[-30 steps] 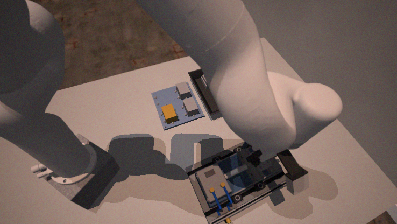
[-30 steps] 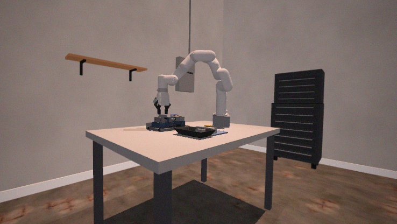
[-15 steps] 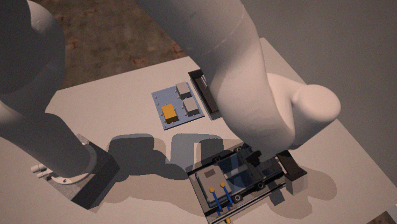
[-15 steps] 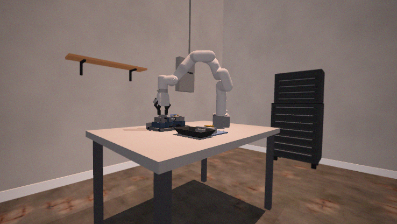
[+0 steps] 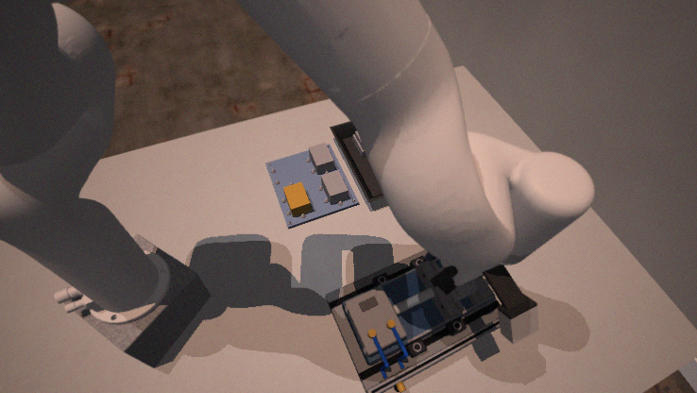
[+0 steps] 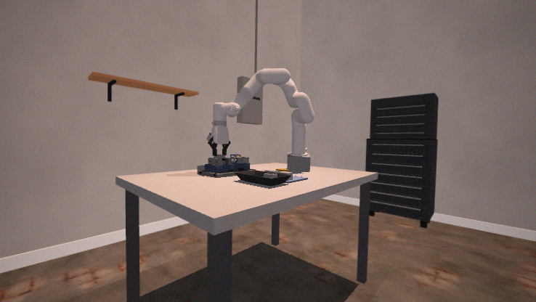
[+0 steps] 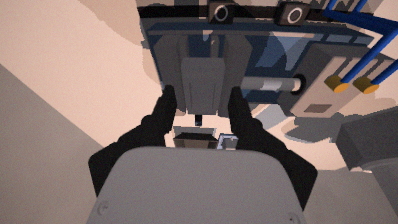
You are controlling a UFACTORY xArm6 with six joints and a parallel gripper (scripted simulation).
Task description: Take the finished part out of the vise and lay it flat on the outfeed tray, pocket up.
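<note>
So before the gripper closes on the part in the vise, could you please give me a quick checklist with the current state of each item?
1. Gripper open, holding nothing: ok.
2. Fingers straddling the grey finished part: ok, one on each side in the wrist view.
3. Pads touching the part: cannot tell.
4. Vise released: cannot tell.
5. Outfeed tray free to receive the part: cannot tell; the arm hides most of it from above.

One vise, one tray, two grey blocks, one orange block.
</note>
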